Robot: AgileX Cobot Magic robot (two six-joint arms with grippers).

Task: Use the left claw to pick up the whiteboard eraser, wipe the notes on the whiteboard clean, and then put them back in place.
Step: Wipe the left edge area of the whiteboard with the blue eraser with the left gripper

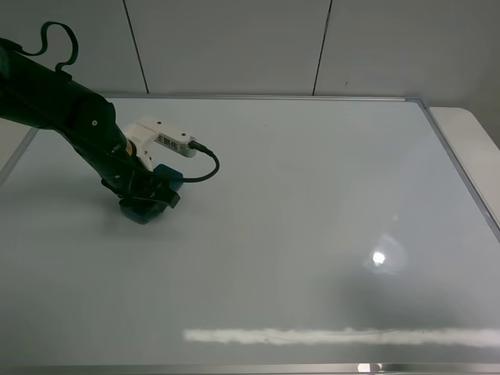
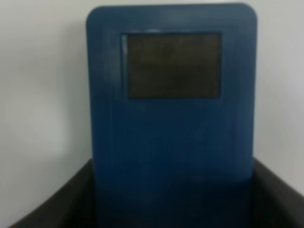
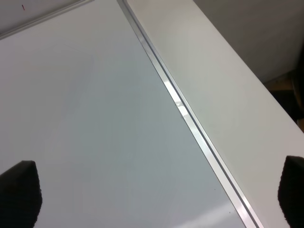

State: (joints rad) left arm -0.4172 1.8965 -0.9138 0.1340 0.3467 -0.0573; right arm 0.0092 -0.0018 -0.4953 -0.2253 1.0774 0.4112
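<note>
We see the whiteboard eraser (image 1: 143,212) lying flat on the whiteboard (image 1: 312,203), in the board's left part and about midway between its far and near edges. In the left wrist view its blue top fills most of the picture, with one dark square patch showing toward its far end. The view is soft, so we cannot make out finer detail.

The left claw (image 1: 147,195) is down on the eraser. Its dark jaws close in against the block's two long sides and pinch it. A white camera module (image 1: 160,139) sits on the arm just above the jaws, and a black cable (image 1: 205,168) loops out from it over the whiteboard.

Toward the whiteboard's near right part we see a small bright glare spot (image 1: 379,258). A pale streak of reflected light (image 1: 336,336) runs along the near edge.

The right gripper (image 3: 156,192) hangs above the whiteboard's right edge with its jaws spread wide and nothing between them. One dark fingertip (image 3: 19,194) is over the board. The other is over the white worktop (image 3: 228,95) beyond the whiteboard's silver frame (image 3: 190,118).
</note>
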